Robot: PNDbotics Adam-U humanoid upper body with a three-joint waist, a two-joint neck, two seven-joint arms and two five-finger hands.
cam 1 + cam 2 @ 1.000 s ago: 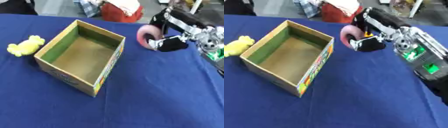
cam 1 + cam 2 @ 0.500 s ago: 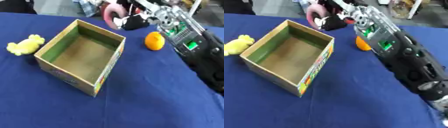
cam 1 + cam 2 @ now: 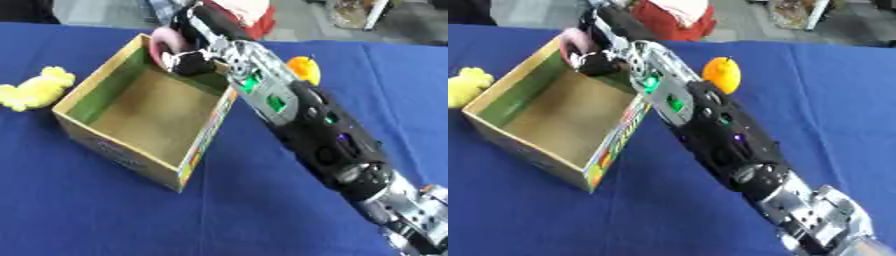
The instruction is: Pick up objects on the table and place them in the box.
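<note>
An open cardboard box (image 3: pixel 98 138) with a green inner wall sits left of centre on the blue cloth. My right arm stretches from the lower right up to the box's far corner. My right hand (image 3: pixel 194 61) is curled round a pink rounded object (image 3: pixel 163 45), holding it over the box's far rim. An orange fruit (image 3: pixel 722 73) lies on the cloth right of the arm. A yellow soft toy (image 3: pixel 33 91) lies left of the box. My left hand shows in neither view.
Beyond the table's far edge stand a red item (image 3: pixel 668 21) and other clutter. The blue tablecloth (image 3: pixel 114 220) stretches bare toward the near side, and also to the right of the arm.
My right hand has carried the pink object leftward from beside the orange fruit to above the box's far corner. The fruit came into view as the hand left it.
</note>
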